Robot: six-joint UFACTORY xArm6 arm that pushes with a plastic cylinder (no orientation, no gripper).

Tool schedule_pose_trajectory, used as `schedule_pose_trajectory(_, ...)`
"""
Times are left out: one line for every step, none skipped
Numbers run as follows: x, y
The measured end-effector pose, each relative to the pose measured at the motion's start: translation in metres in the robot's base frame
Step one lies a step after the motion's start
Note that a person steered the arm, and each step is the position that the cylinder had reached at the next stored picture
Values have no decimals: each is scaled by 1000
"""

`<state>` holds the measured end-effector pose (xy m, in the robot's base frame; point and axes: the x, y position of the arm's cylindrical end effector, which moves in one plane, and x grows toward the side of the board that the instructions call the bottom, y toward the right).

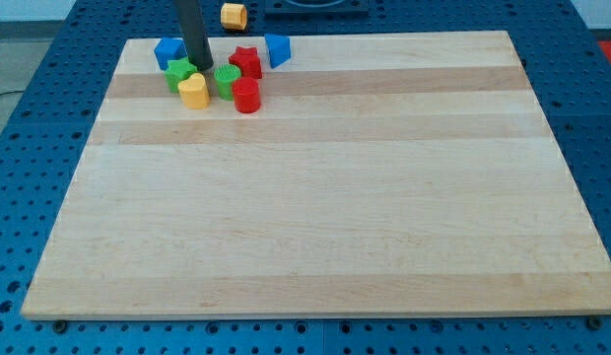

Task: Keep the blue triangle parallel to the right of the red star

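Blue and hard-looking, the triangle [277, 49] sits just at three o'clock of the red star [246, 62], probably light and quick to skid or spin, so the bare rod's tip [202, 66], holding nothing, should push a flat face squarely.

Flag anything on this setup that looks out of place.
One yellow block sits off the wooden board, beyond its top edge on the blue surface. The other blocks are crowded on the board's top-left corner, around my tip.
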<state>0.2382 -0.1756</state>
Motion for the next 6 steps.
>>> schedule_pose_trajectory(-21, -4)
schedule_pose_trajectory(-38, 24)
schedule_pose_trajectory(-45, 55)
schedule_pose_trajectory(-29, 79)
schedule_pose_trajectory(-10, 117)
schedule_pose_trajectory(14, 130)
